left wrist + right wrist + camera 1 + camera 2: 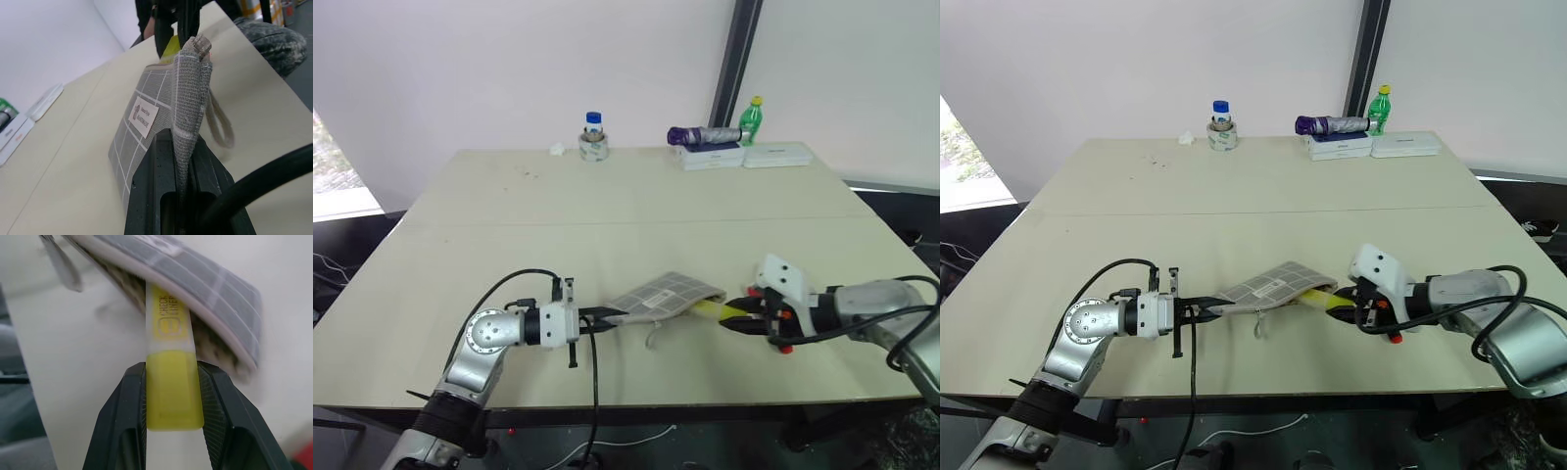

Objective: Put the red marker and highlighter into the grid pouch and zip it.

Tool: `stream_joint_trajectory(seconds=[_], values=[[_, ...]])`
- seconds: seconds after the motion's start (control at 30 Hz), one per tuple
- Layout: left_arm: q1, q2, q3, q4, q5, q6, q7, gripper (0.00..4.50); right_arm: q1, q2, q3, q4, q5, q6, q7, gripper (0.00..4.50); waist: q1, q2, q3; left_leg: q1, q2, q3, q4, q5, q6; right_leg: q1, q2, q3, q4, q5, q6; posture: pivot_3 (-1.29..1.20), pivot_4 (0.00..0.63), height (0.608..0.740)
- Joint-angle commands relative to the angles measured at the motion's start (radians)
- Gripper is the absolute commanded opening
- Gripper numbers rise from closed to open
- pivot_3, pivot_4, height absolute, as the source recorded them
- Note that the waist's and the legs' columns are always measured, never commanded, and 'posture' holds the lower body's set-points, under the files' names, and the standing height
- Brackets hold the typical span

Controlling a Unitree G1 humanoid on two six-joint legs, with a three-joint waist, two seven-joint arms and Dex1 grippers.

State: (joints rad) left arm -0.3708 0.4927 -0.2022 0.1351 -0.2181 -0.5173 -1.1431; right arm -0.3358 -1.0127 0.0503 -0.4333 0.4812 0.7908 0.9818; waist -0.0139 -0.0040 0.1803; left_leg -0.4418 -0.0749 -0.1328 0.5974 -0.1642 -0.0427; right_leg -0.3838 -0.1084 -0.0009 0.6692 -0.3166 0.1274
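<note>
The pouch [666, 295], grey with white grid lines and a white label, is held above the desk [607, 211] by the clenched left jaws [604, 316]. The right jaws [737, 323] grasp the yellow highlighter [171, 367], its front end inside the pouch mouth. The desk is beige; the walls are white.

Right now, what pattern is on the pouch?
The grid pouch is grey fabric with white grid lines; the left wrist view shows it best.

Highlighter [168, 328] barrel bore "CHECK LINER" in dark print beside square logo. Pouch [146, 122] carried white label [143, 116]; lower line read "HANDMADE", upper line too small to read.
</note>
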Motion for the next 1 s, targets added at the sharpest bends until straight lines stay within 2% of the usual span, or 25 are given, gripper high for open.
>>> stream_joint_trajectory(seconds=[0.03, 0.17, 0.3, 0.5, 0.6, 0.7, 0.83, 1.0], values=[[-0.017, 0.003, -0.012, -0.045, -0.009, -0.021, -0.015, 0.0, -0.053, 0.037, 0.05, -0.049, -0.002, -0.017, 0.014, 0.9, 0.0, 0.0, 0.0, 0.0, 0.0, 0.0, 0.0, 0.0, 0.0, 0.0, 0.0, 0.0, 0.0, 0.0, 0.0, 0.0, 0.15, 0.736], [-0.018, 0.007, -0.024, -0.061, -0.012, -0.021, -0.029, 0.0, -0.089, 0.068, 0.082, -0.036, -0.022, -0.026, 0.01, 0.9, 0.0, 0.0, 0.0, 0.0, 0.0, 0.0, 0.0, 0.0, 0.0, 0.0, 0.0, 0.0, 0.0, 0.0, 0.0, 0.0, 0.15, 0.736], [-0.017, 0.012, -0.012, -0.055, -0.013, -0.013, -0.027, 0.0, -0.082, 0.053, 0.051, -0.009, -0.031, -0.041, 0.012, 0.9, 0.002, 0.0, 0.0, 0.0, 0.0, 0.0, 0.0, 0.0, 0.0, 0.0, 0.0, 0.0, 0.0, 0.0, 0.0, 0.0, 0.15, 0.736], [-0.03, 0.001, 0.042, -0.011, -0.014, 0.036, 0.052, 0.0, -0.017, 0.004, -0.086, 0.005, -0.022, -0.048, -0.002, 3.82, 0.002, 0.0, 0.0, 0.0, 0.0, 0.0, 0.0, 0.0, 0.0, 0.0, 0.0, 0.0, 0.0, 0.0, 0.0, 0.0, 0.15, 0.736], [-0.046, -0.007, 0.071, 0.035, 0.007, 0.033, 0.109, 0.0, 0.041, -0.008, -0.215, 0.006, 0.019, -0.008, -0.017, 3.82, 0.003, 0.0, 0.0, 0.0, 0.0, 0.0, 0.0, 0.0, 0.0, 0.001, 0.0, 0.0, 0.0, 0.0, 0.0, 0.0, 0.15, 0.736], [-0.063, -0.02, 0.083, 0.072, 0.034, 0.007, 0.158, 0.0, 0.085, -0.01, -0.282, 0.038, 0.014, 0.039, -0.057, 3.82, 0.001, 0.0, 0.0, 0.0, 0.0, 0.0, 0.0, 0.0, 0.0, 0.001, 0.0, 0.0, 0.0, 0.0, 0.0, 0.0, 0.15, 0.736], [-0.086, -0.045, 0.091, 0.112, 0.07, -0.022, 0.221, 0.0, 0.155, -0.001, -0.325, 0.087, -0.017, 0.104, -0.133, 3.82, 0.003, 0.0, 0.0, 0.001, 0.0, 0.0, 0.001, 0.0, 0.0, 0.002, 0.0, -0.001, 0.0, 0.0, 0.001, 0.0, 0.15, 0.736], [-0.095, -0.062, 0.076, 0.14, 0.089, -0.045, 0.247, 0.0, 0.223, 0.039, -0.319, 0.109, -0.025, 0.136, -0.198, 3.82, -0.001, 0.0, 0.0, 0.001, -0.001, 0.0, 0.001, 0.0, 0.0, 0.002, 0.0, -0.001, 0.0, 0.001, 0.001, 0.0, 0.15, 0.736]])
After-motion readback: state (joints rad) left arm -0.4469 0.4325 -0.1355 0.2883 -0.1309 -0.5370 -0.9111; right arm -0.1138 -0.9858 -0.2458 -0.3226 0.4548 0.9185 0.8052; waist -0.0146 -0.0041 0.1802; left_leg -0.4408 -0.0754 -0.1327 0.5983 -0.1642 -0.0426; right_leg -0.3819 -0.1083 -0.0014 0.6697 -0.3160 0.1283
